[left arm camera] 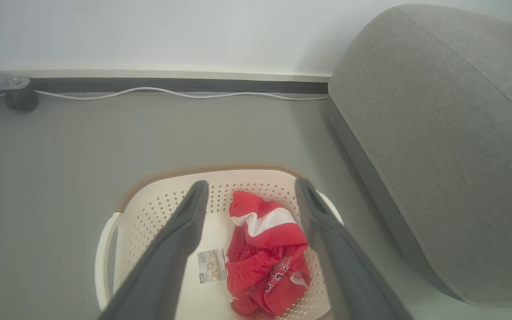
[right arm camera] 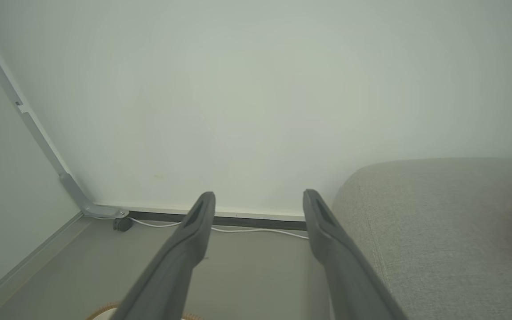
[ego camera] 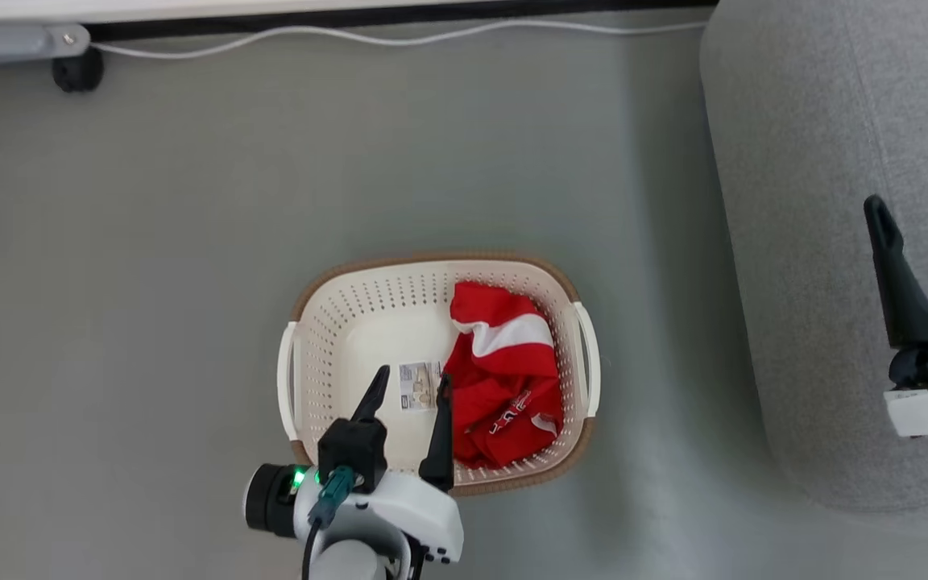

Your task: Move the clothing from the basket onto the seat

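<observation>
While the left gripper [ego camera: 413,380] is hovering spread and empty over the basket [ego camera: 327,282], the clothing [ego camera: 504,387] is lying just right of its fingertips [ego camera: 440,427]. I'd be shifting right, then pinching the bunched middle deep. Farther off, the right gripper [ego camera: 911,197] is hanging spread, empty, by the seat [ego camera: 818,242].

One basket [ego camera: 351,306] is holding one clothing bundle [ego camera: 504,379] and one label [ego camera: 420,385]. One seat [ego camera: 834,242] is standing nearby. Two grippers are showing: left gripper [ego camera: 414,375], right gripper [ego camera: 911,193].

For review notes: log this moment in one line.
left gripper: open over basket | clothing: in basket | right gripper: open by seat
</observation>
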### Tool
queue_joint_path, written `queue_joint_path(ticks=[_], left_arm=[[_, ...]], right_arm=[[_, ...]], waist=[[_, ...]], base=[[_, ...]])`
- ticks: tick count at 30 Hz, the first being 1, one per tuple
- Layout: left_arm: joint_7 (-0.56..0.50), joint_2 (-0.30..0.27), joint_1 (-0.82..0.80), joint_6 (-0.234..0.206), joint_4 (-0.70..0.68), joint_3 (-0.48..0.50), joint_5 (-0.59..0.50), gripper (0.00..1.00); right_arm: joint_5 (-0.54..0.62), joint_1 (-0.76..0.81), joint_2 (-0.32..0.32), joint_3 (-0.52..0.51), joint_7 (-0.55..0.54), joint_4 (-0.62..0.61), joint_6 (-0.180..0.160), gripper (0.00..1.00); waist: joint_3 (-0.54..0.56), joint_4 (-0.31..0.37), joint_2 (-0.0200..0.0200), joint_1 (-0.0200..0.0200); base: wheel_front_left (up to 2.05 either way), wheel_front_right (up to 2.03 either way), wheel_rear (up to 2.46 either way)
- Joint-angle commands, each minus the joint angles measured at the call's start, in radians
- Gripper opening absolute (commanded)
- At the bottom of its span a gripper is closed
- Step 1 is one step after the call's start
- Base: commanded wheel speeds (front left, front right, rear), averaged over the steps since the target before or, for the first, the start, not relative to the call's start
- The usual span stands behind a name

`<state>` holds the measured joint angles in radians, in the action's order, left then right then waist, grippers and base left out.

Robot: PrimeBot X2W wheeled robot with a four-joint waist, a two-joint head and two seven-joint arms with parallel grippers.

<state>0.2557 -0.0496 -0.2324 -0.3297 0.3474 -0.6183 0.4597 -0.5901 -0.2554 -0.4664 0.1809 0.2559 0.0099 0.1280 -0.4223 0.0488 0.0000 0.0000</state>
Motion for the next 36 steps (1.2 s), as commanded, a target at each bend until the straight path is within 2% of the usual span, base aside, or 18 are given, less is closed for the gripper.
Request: queue_joint_path(ticks=[1, 8, 18, 31, 36], left_arm=[[0.006, -0.001, -0.063, -0.018, 0.006, -0.006, 0.020, 1.00], [0.006, -0.001, -0.198, -0.022, 0.085, -0.076, 0.119, 1.00], [0.006, -0.001, -0.372, -0.015, 0.229, -0.134, 0.242, 1.00], [0.006, -0.001, -0.593, 0.035, 0.429, -0.212, 0.416, 1.00], [0.006, -0.001, -0.652, 0.052, 0.497, -0.250, 0.492, 1.00]], right_arm=[[-0.015, -0.019, -0.042, 0.008, 0.006, -0.042, 0.003, 1.00], [-0.045, -0.089, -0.077, 0.017, 0.006, -0.098, 0.003, 1.00], [-0.063, -0.179, -0.091, 0.022, 0.006, -0.170, 0.003, 1.00], [-0.070, -0.292, -0.059, 0.057, 0.006, -0.235, 0.003, 1.00], [-0.073, -0.309, -0.054, 0.056, 0.006, -0.242, 0.003, 1.00]], waist=[[-0.097, 0.023, 0.0000, 0.0000], [-0.230, 0.055, 0.0000, 0.0000], [-0.388, 0.101, 0.0000, 0.0000], [-0.565, 0.171, 0.0000, 0.0000], [-0.601, 0.195, 0.0000, 0.0000]], base=[[0.00, 0.00, 0.00], [0.00, 0.00, 0.00], [0.00, 0.00, 0.00], [0.00, 0.00, 0.00], [0.00, 0.00, 0.00]])
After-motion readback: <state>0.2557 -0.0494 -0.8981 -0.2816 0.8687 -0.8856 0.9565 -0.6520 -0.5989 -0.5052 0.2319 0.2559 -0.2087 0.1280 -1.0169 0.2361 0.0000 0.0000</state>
